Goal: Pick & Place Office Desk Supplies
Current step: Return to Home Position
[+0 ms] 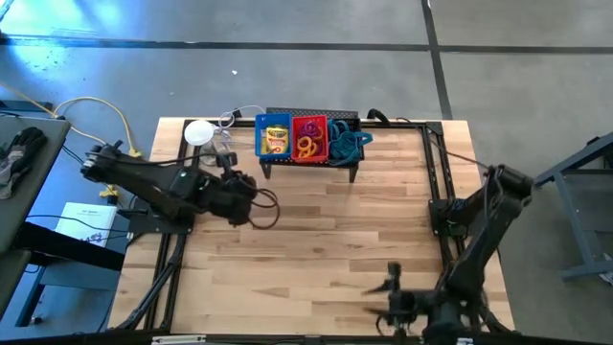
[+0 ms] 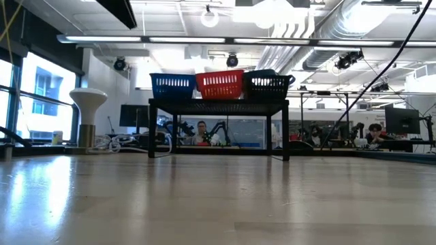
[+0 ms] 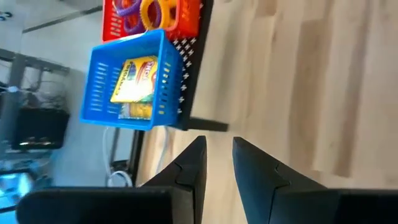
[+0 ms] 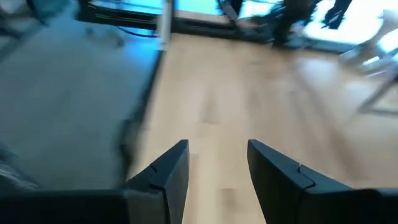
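Blue bin (image 2: 172,85), red bin (image 2: 220,84), black bin (image 2: 269,83) on black mesh rack (image 2: 218,104).
Blue bin: yellow boxes (image 3: 134,78) w/ multicolour print. Red bin: orange, yellow & purple rings (image 1: 307,147). Black bin: dark bluish cords (image 1: 350,144). Table (image 1: 316,249) pale wood, plank-striped. Left arm (image 1: 158,180) & right arm (image 1: 484,230) black. Floor (image 1: 287,67) grey w/ dark lines.

A grey concrete floor (image 1: 316,57), crossed by dark lines, is seen around the pale wooden surface (image 1: 316,249). Across the room, tall windows (image 2: 37,102) are lit by daylight. White ducts (image 2: 320,24) and strip lights (image 2: 170,39) are hung overhead, and monitors (image 2: 402,121) are set far behind.
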Available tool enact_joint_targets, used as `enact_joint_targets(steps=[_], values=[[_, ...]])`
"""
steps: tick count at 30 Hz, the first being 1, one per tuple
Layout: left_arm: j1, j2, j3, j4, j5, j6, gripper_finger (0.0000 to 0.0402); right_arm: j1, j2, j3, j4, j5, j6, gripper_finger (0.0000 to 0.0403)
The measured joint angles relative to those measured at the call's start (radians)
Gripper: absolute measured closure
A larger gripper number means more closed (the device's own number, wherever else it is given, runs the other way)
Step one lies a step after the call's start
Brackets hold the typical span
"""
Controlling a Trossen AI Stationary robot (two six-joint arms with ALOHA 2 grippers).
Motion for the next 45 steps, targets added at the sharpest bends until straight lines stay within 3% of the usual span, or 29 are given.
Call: enact_joint_targets(steps=[7, 15, 19, 22, 25, 33, 39, 45], values=[[-0.043, -0.048, 0.000, -0.003, 0.152, -0.052, 0.0337, -0.030, -0.239, 0.000, -0.382, 0.163, -0.076, 0.0251], [-0.040, -0.142, -0.043, -0.045, 0.100, -0.056, 0.0338, -0.082, -0.505, 0.000, -0.936, 0.117, 0.236, 0.0281], [-0.040, -0.271, -0.121, -0.004, 0.086, -0.061, 0.0341, -0.107, -0.604, -0.052, -1.017, 0.126, 0.280, 0.0325], [-0.040, -0.407, -0.231, 0.094, 0.038, -0.068, 0.0355, -0.143, -0.727, -0.141, -0.947, 0.130, 0.228, 0.0369], [-0.036, -0.541, -0.360, 0.253, -0.005, -0.088, 0.0378, -0.199, -0.849, -0.245, -0.762, 0.107, 0.162, 0.0396], [-0.004, -0.735, -0.627, 0.524, 0.036, -0.114, 0.0401, -0.399, -1.097, -0.563, -0.123, -0.267, -0.241, 0.0400], [-0.013, -0.809, -0.801, 0.731, 0.071, -0.058, 0.0401, -0.552, -1.141, -0.783, 0.196, -0.512, -0.371, 0.0400], [-0.055, -0.877, -0.950, 0.924, 0.104, 0.033, 0.0401, -0.651, -1.149, -0.970, 0.351, -0.593, -0.316, 0.0400]])
